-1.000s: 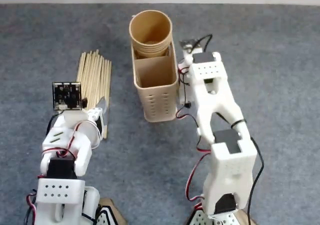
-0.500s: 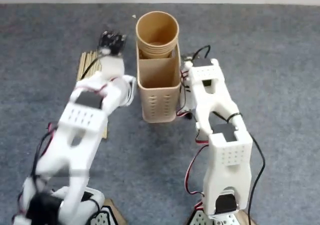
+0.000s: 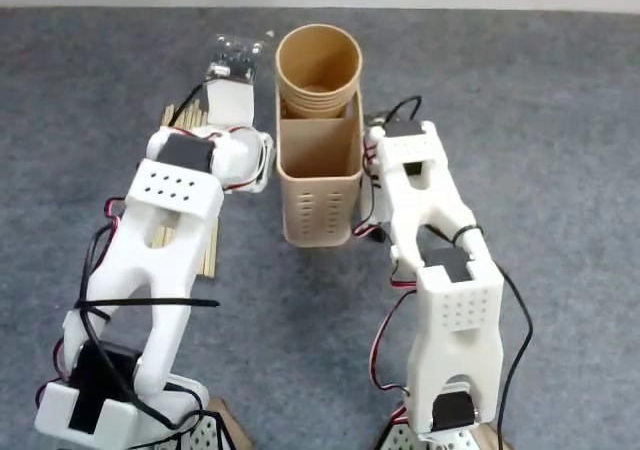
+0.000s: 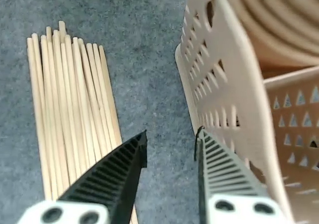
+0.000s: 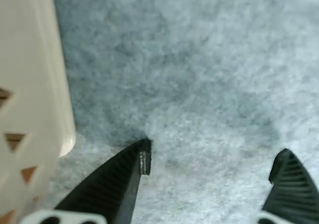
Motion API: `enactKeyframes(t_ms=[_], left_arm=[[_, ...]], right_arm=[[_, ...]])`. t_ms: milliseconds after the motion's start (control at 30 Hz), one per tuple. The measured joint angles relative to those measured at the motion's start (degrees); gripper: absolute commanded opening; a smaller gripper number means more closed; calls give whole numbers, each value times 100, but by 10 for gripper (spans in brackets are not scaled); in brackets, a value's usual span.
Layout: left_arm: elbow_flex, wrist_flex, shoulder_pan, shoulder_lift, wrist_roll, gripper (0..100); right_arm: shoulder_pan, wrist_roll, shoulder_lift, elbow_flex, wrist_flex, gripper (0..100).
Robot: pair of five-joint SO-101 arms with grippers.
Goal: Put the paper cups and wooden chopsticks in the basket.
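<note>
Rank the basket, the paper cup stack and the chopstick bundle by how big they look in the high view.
1. Basket: largest.
2. Paper cup stack: somewhat smaller, though it stands nearer the camera.
3. Chopstick bundle: smallest as seen, but the left arm covers most of it, so this rank is unsure.

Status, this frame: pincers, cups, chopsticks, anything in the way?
Left pincer open, empty, between chopsticks and basket. Right pincer open, empty, beside basket. Cups stacked in basket; chopsticks lying on carpet. No obstruction seen.
</note>
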Motion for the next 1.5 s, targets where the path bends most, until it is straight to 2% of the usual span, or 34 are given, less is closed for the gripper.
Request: enactKeyframes(t_ms=[267, 467, 667, 867, 1100, 1167, 1333, 1400, 1500], left_arm=[[-519, 448, -237, 0, 18, 185], [-607, 677, -378, -9, -695, 185], [-624, 800, -712, -9, -800, 185], [-1125, 1020, -1477, 0, -818, 185], [-2295, 2075, -2338, 0, -1415, 185], [-2646, 2505, -2462, 0, -1565, 185], [-3358, 3666, -2567, -9, -2101, 186], [-3402, 3877, -2558, -9, -2163, 185], [-3402, 3956, -2558, -9, -2180, 185]], right_arm=[[-229, -44, 0, 0, 105, 372], [-360, -44, 9, 0, 114, 372], [-378, -44, 35, 0, 114, 372], [132, -44, -62, -202, 158, 372], [1020, -44, -967, -1512, 1020, 363], [1160, -44, -1389, -2075, 1521, 299], [1345, -44, -2541, -2655, 2189, 0], [1451, -44, -3007, -2268, 2215, 23], [1459, -44, -3701, -1380, 2215, 6]])
